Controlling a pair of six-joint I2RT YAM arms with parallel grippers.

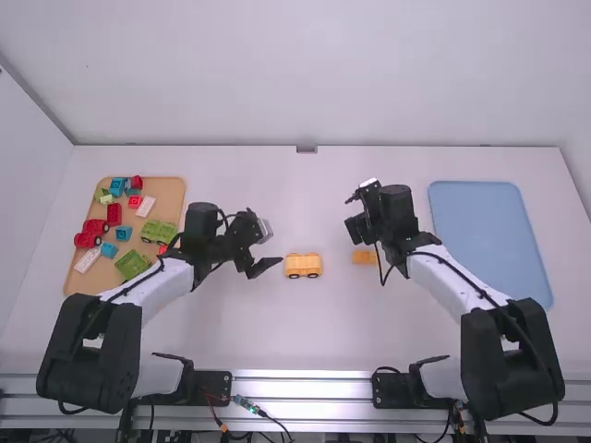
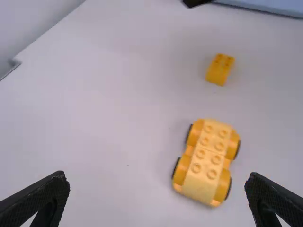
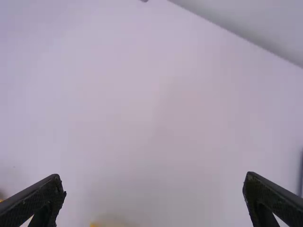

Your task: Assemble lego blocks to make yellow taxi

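One metal rail (image 1: 305, 388) edges a white table (image 1: 305, 332), where one yellow car base (image 1: 303, 267), eight studs on top, sits. Left of the base is the left gripper (image 1: 274, 245), fingers spread; right of it, one yellow brick (image 1: 365, 257). Beyond and right, the right gripper (image 1: 349, 214) has spread fingers. One block-filled tan tray (image 1: 172, 196) lies well left, one blue mat (image 1: 480, 221) well right, a pale wall (image 1: 305, 74) beyond.

No lettering, label, brand, number or sign can be read.
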